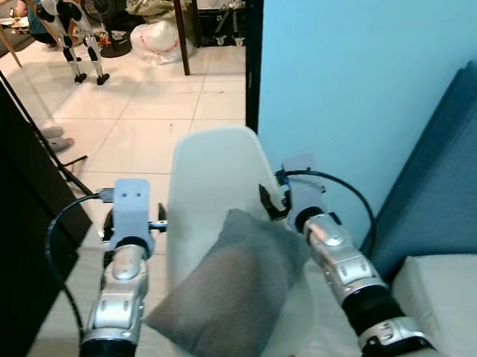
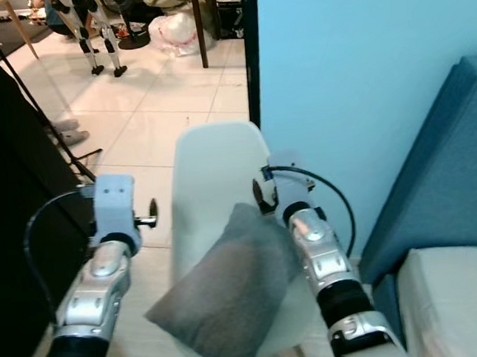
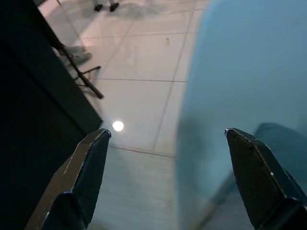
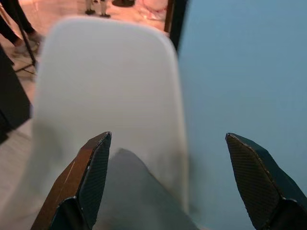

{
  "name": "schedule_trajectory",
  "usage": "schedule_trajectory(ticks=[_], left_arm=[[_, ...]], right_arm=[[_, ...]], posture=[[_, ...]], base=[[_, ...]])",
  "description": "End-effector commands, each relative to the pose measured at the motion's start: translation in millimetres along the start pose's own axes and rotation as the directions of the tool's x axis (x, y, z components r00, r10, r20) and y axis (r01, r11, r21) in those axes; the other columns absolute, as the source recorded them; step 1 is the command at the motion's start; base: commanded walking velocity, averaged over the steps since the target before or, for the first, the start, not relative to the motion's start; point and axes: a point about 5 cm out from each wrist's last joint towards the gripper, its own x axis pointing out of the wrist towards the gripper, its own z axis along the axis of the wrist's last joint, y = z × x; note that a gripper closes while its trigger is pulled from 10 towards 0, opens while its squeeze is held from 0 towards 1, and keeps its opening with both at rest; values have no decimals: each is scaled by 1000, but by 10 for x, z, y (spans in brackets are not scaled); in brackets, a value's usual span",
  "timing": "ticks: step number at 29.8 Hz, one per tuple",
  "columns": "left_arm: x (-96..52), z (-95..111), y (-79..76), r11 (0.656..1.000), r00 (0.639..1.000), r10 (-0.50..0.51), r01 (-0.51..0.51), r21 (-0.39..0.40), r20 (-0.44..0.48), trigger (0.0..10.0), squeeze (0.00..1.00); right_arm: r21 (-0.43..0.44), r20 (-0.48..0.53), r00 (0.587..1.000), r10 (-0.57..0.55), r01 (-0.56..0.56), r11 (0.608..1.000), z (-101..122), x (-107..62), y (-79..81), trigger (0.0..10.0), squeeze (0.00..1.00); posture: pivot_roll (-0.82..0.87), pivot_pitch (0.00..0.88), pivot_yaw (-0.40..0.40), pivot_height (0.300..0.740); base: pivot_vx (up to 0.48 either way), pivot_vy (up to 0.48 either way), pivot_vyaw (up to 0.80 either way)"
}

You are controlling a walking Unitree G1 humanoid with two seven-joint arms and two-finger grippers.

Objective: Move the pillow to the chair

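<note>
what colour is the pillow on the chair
Grey, clearest in the left eye view: the pillow lies on the white chair.

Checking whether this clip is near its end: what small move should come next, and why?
Probably draw both arms back. The pillow already lies on the chair seat, and the left gripper and right gripper are open, holding nothing.
</note>
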Motion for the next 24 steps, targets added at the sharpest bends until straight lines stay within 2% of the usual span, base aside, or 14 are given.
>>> schedule_trajectory(ticks=[1,8,18,24], left_arm=[[-21,-46,-25,999,1000,-23,22,-39,-21,10000,0],[-36,-39,-16,998,1000,-17,16,-66,-13,10000,0],[-65,-55,0,997,1000,-5,3,-82,-23,10000,0],[-63,-46,16,998,1000,2,-3,-69,-13,10000,0]], right_arm=[[-5,-26,1000,-1,1,1000,-61,-38,-3,10000,0],[-10,-30,1000,7,-7,1000,-63,-39,10,10000,0],[-13,-36,999,19,-19,1000,-65,-35,26,10000,0],[-8,-41,999,26,-27,1000,-64,-36,35,10000,0]], posture=[[9,83,-14,721],[8,95,-21,721],[10,106,-25,721],[10,109,-24,721]], base=[[0,0,0],[0,0,0],[0,457,0],[0,0,0]])
